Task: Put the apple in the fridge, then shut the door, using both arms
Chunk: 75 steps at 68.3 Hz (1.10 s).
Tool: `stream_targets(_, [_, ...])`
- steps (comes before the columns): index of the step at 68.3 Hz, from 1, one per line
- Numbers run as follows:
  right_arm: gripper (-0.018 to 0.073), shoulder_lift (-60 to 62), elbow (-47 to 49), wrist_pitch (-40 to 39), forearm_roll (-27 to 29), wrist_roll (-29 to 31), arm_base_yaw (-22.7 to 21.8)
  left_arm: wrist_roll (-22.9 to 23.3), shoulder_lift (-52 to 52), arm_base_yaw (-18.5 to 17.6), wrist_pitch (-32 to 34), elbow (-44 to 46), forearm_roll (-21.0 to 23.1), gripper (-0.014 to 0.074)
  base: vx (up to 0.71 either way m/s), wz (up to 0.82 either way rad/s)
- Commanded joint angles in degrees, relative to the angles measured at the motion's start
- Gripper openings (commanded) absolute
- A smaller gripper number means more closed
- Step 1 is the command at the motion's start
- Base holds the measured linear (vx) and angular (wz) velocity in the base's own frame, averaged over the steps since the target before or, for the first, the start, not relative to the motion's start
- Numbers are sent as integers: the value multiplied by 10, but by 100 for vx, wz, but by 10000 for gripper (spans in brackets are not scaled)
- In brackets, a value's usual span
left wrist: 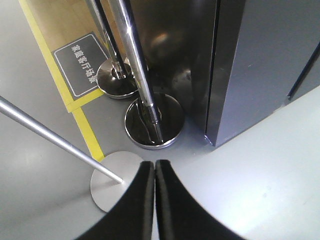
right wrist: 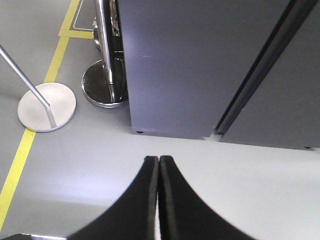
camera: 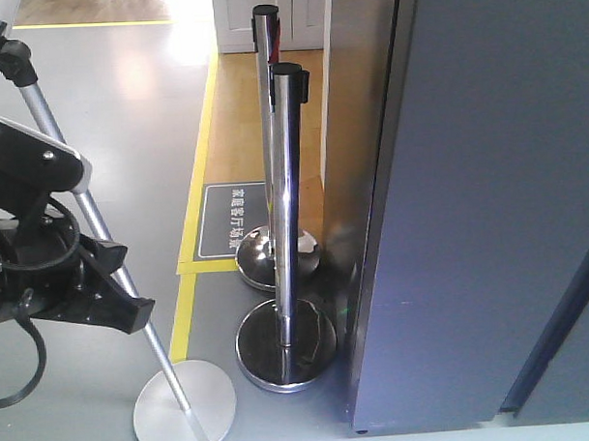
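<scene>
The dark grey fridge (camera: 487, 194) fills the right of the front view and stands on the grey floor. No white inside shows, and a dark seam (right wrist: 257, 75) runs down its front. It also shows in the left wrist view (left wrist: 260, 60) and the right wrist view (right wrist: 185, 65). The apple is not in view. My left gripper (left wrist: 154, 164) is shut and empty above the floor, left of the fridge's corner. My right gripper (right wrist: 158, 159) is shut and empty above the floor in front of the fridge. Part of my black left arm (camera: 44, 249) shows at the left.
Two chrome stanchion posts (camera: 287, 337) with round bases (left wrist: 152, 120) stand close to the fridge's left side. A slanted silver pole on a flat round base (camera: 183, 408) stands left of them. Yellow floor tape (camera: 197, 156) and a dark floor sign (camera: 232, 221) lie behind.
</scene>
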<state>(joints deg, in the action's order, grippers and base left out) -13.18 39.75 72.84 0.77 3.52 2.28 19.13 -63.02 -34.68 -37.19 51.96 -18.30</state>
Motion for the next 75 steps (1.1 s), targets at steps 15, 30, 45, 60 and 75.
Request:
stream_targets(15, [-3, -9, 13, -26, -2, 0, 1, 13, 86, 93, 233, -71, -9, -6, 0, 0])
stream_targets(30, [-3, -9, 13, -25, -2, 0, 1, 13, 214, 186, 341, -198, -9, -6, 0, 0])
stream_targets(45, [-3, -9, 13, -25, -2, 0, 1, 16, 362, 275, 348, -310, -8, -6, 0, 0])
stream_targets(60, [-3, -9, 13, -25, -2, 0, 1, 18, 508, 343, 348, -405, -8, -6, 0, 0])
stream_targets(75, [-3, -9, 13, -25, -2, 0, 1, 21, 647, 387, 346, -459, -8, -6, 0, 0])
